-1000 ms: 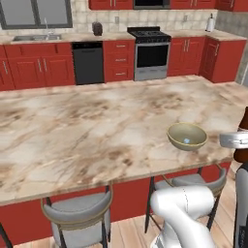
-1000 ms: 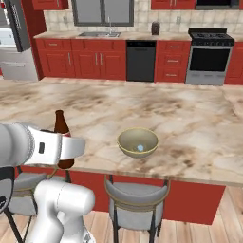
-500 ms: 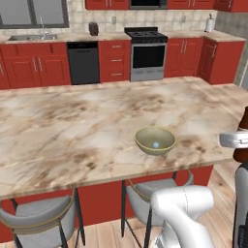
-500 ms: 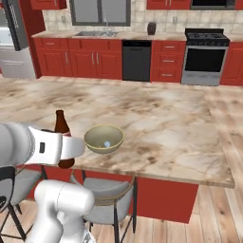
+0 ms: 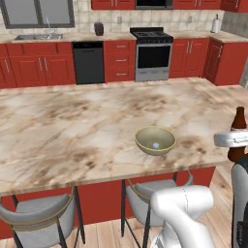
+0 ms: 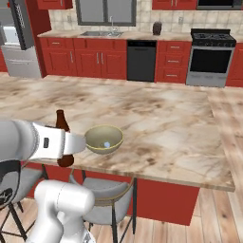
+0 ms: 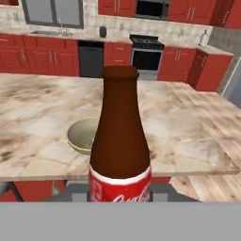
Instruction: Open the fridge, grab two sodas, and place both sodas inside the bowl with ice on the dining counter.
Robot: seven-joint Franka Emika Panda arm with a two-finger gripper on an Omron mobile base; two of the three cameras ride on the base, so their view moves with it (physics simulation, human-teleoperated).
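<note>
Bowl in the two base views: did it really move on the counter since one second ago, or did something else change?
The bowl did not move on the dining counter. The base drove to its right, so the counter, bowl and stools slid left in both base views and the counter's right end came into sight. The end effector still holds the soda bottle upright, as before. Nothing was taken hold of or let go.

The tabletop [image 5: 72,126] is a wide bare slab; the bowl [image 5: 155,140] near its front edge, right of centre in the left base view, is the one thing standing on it. Room lies open all round the bowl and above it. A bottle [image 7: 120,141] fills the centre of the hand view, hiding part of the bowl. Stools [image 5: 36,220] sit below the front edge.
</note>
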